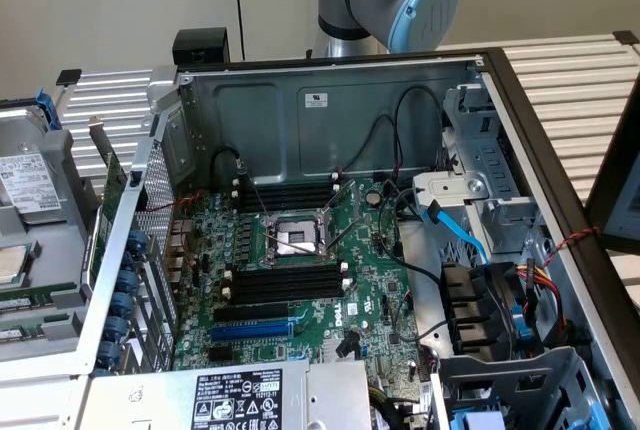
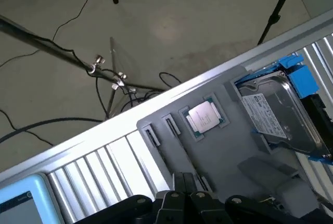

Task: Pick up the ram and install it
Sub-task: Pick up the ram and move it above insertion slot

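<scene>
Grey tray holds the ram, lying near the processor chip; the gripper hangs over that tray, and whether it is released or clenched cannot be told.

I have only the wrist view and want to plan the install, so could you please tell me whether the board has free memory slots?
Observer: Yes. The black memory slots on the near side of the socket look empty.
Operator: Thank you. What about the socket's far side?
Observer: A second bank of black slots sits there, and it looks empty too.
Operator: Is there anything nearby I could mistake for them?
Observer: A long blue slot lies past the near bank, on the side away from the socket.
</scene>
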Motion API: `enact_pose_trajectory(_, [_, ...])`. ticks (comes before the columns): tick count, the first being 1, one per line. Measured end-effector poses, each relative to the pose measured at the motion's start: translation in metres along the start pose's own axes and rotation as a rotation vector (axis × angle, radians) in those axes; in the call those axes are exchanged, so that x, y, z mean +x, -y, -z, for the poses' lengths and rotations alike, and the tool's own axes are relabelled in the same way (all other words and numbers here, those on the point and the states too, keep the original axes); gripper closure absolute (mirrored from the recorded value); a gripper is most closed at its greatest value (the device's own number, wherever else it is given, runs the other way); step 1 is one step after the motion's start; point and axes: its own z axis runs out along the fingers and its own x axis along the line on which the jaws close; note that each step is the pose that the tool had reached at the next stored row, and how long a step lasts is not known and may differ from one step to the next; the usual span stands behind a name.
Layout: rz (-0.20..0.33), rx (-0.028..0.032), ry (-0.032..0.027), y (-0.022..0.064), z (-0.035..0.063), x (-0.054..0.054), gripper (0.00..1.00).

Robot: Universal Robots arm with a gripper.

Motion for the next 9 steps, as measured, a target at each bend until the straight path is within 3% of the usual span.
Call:
enact_pose_trajectory(5, [0.079, 0.0122, 0.0006, 0.0000, -0.0003, -0.0001, 0.90])
enact_pose_trajectory(9, [0.140, 0.0214, -0.0056, 0.0000, -0.0005, 0.0000, 0.90])
